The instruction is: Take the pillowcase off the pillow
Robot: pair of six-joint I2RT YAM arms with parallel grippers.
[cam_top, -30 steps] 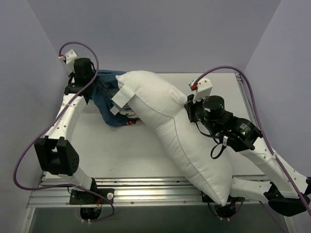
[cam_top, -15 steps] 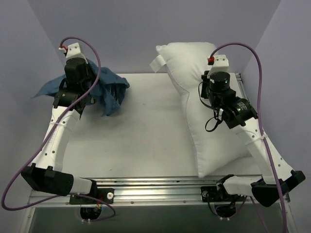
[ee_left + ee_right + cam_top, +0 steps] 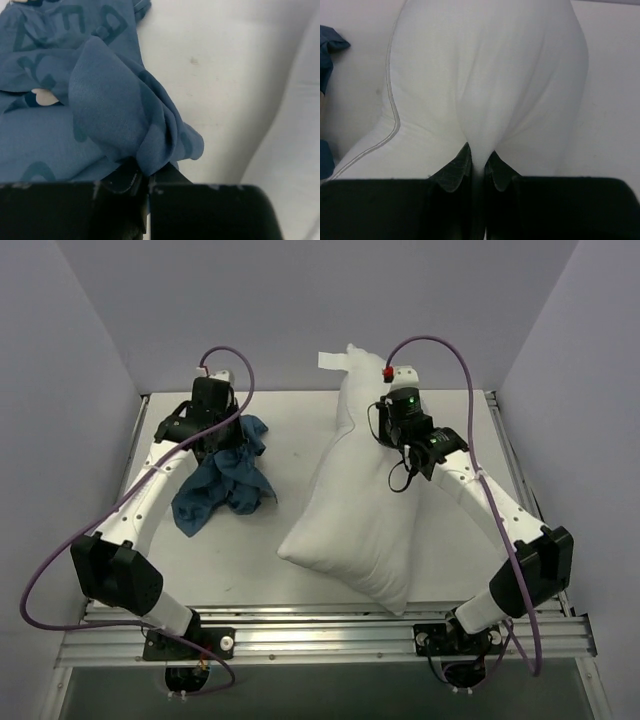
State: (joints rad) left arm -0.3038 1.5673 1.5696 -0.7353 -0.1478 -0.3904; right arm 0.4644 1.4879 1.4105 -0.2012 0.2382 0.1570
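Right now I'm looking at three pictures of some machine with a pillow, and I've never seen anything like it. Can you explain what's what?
These are two white robot arms bolted to the near edge of a white table. The wide picture looks down from above and behind them. The other two come from a small camera on each wrist, so the black shapes along the bottom edge belong to that arm. The left gripper is shut on a crumpled blue fabric pillowcase printed with darker blue letters, which droops down to the table. The right gripper is shut on a pinch of a large plain white stuffed pillow, whose far end seems raised while the rest lies on the table. Pillow and pillowcase are fully apart.
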